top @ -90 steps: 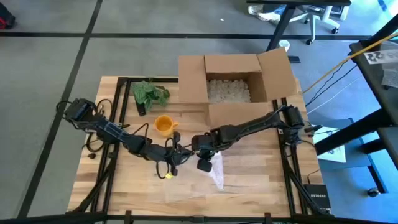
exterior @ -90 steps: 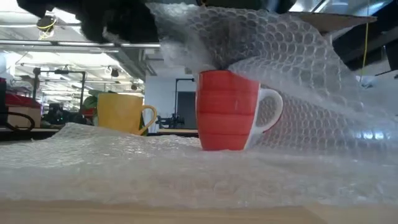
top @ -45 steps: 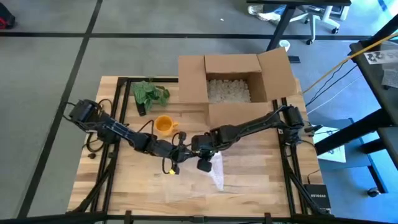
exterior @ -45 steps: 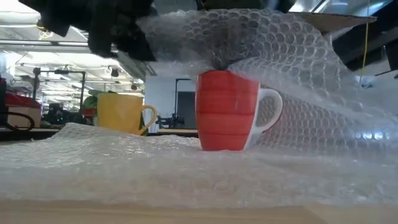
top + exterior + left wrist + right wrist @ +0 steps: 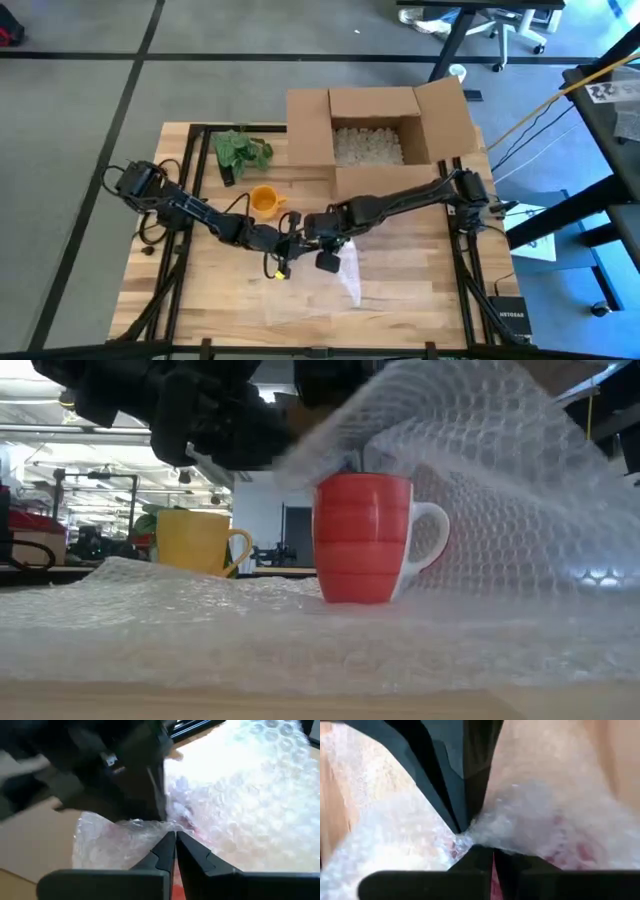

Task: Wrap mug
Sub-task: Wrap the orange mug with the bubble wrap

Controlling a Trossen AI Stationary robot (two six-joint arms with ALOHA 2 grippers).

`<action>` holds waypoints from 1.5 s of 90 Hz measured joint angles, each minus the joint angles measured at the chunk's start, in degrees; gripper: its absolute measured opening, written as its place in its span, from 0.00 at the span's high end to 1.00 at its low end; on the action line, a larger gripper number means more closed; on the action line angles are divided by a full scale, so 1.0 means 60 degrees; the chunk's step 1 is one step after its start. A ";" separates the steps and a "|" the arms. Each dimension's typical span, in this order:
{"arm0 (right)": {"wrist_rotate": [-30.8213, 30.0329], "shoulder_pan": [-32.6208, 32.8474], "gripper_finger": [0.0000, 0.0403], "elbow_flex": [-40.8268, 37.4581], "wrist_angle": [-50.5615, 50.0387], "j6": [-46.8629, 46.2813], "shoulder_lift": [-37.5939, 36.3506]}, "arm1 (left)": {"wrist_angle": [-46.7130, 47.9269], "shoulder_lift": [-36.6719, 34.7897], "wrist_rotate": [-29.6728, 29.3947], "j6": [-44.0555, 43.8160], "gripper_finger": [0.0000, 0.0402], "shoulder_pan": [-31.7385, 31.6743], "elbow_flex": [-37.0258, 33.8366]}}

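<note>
A red mug (image 5: 362,538) stands upright on a sheet of bubble wrap (image 5: 300,630) near the table's middle. A flap of the same wrap (image 5: 480,490) is raised over it like a tent. In the high view both grippers hide the mug. My right gripper (image 5: 492,851) is shut on the flap's edge above the mug. My left gripper (image 5: 175,839) has come in from the table's left and is shut at the same edge, right beside my right gripper (image 5: 312,230). The rest of the wrap (image 5: 345,282) lies flat toward the near edge. My left gripper has its shut fingertips on the raised flap's crumpled edge (image 5: 150,826), above the mug, slanting in from the table's left. The wrap looks pinched at the very tips; how many layers cannot be told. My right gripper pinches the gathered edge of the flap (image 5: 470,837) between its two fingers, coming from the table's right and above. The flap slopes down from the hold, drawn fairly taut over the mug, its lower part on the table.
A yellow mug (image 5: 263,200) stands just left of and behind the grippers, off the wrap. An open cardboard box (image 5: 375,140) with packing peanuts sits at the far side, with a green leafy thing (image 5: 242,150) to its left.
My left gripper has moved toward the table's right, up to my right gripper above the red mug. The raised flap's held left end has come lower and a little toward the table's right. The mug has stayed in place.
</note>
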State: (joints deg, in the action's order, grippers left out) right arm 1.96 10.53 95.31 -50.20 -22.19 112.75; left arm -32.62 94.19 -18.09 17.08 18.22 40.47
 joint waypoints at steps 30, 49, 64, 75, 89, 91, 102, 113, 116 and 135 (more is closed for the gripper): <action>-0.0300 0.0603 1.00 0.1070 -0.1055 -0.0279 -0.0004 | 0.0073 0.0007 0.0022 0.0004 1.00 -0.0050 0.0000; -0.0347 0.1293 1.00 0.1070 -0.1598 -0.0809 -0.0007 | 0.0095 0.0011 0.0015 0.0011 1.00 -0.0055 0.0000; -0.0781 0.1438 1.00 0.1061 -0.1593 -0.0835 -0.0007 | 0.0091 0.0011 0.0013 0.0002 1.00 -0.0071 0.0000; -0.0834 0.1224 1.00 0.0655 -0.1116 -0.0751 -0.0015 | 0.0091 0.0011 0.0004 -0.0025 1.00 -0.0073 0.0000; -0.0821 0.0850 1.00 0.0100 -0.0886 -0.0529 -0.0018 | 0.0099 0.0011 -0.0011 -0.0029 1.00 -0.0073 0.0000; -0.0825 0.0780 1.00 0.0007 -0.0801 -0.0503 -0.0018 | 0.0101 0.0011 -0.0011 -0.0029 1.00 -0.0073 0.0000; -0.0794 0.0397 1.00 -0.0302 -0.0395 -0.0233 -0.0018 | 0.0102 0.0011 -0.0025 -0.0033 1.00 -0.0073 0.0000; -0.0213 -0.0016 1.00 -0.0785 0.0608 0.0007 -0.0018 | 0.0111 0.0011 -0.0036 -0.0062 1.00 -0.0069 -0.0004; -0.0002 -0.0122 1.00 -0.0941 0.0937 0.0021 -0.0018 | 0.0121 0.0011 -0.0036 -0.0076 1.00 -0.0069 -0.0004; 0.1136 -0.0345 1.00 -0.1993 0.2553 -0.0088 -0.0041 | 0.0143 0.0015 -0.0018 -0.0035 1.00 -0.0060 -0.0011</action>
State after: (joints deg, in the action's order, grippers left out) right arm 8.78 8.46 83.35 -34.88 -22.72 112.51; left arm -31.76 94.28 -18.20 16.87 17.86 40.40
